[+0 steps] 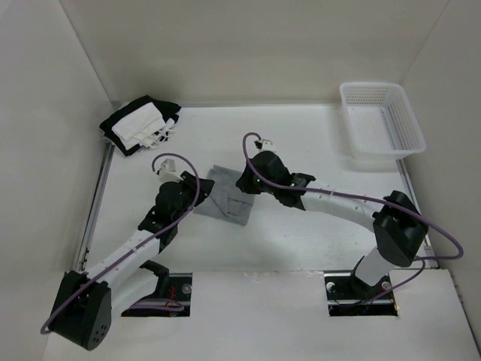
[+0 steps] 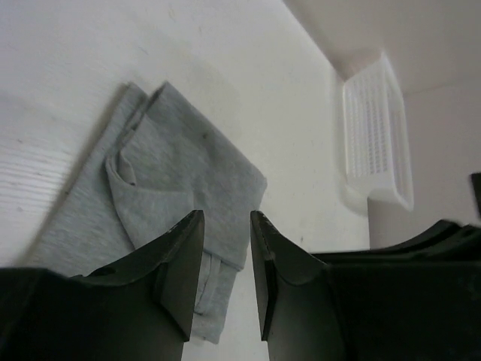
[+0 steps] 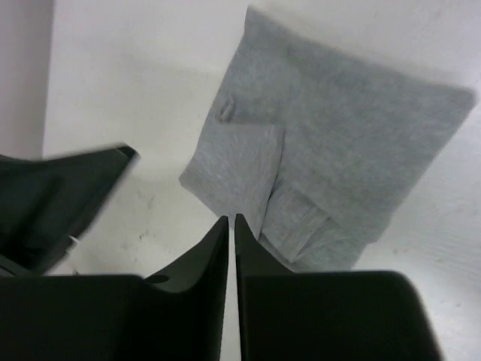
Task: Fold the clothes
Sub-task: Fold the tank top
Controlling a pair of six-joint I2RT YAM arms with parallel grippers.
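- the clothes (image 1: 229,197) are one plain light grey knit garment, folded into a small, roughly square packet with no print.
- it lies flat on the white desk (image 1: 316,143), near the middle, between the two arms.
- from the right wrist view, a smaller rectangular flap lies on top of the packet (image 3: 331,143), and stepped layers show along its near edge.
- from the left wrist view, the cloth (image 2: 173,180) looks soft, with a small puckered fold near one side and a doubled edge at the far corner.
- from above, the left arm (image 1: 135,241) reaches in from the near left, and its dark wrist head covers the packet's left edge.
- the left jaws stand partly open over the near edge of the cloth, with a clear gap and nothing between them.
- the right arm (image 1: 338,203) bends in from the right, and its wrist head hides the packet's far right corner.
- the right jaws are almost closed, with only a thin slit between the tips, and they hold nothing; they point at the packet's edge.
- a black-and-white bundle of fabric (image 1: 140,124) sits in the far left corner, well apart from the grey packet.
- a white plastic mesh basket (image 1: 381,119) sits in the far right corner, also well apart.
- plain white walls close in the desk on three sides.
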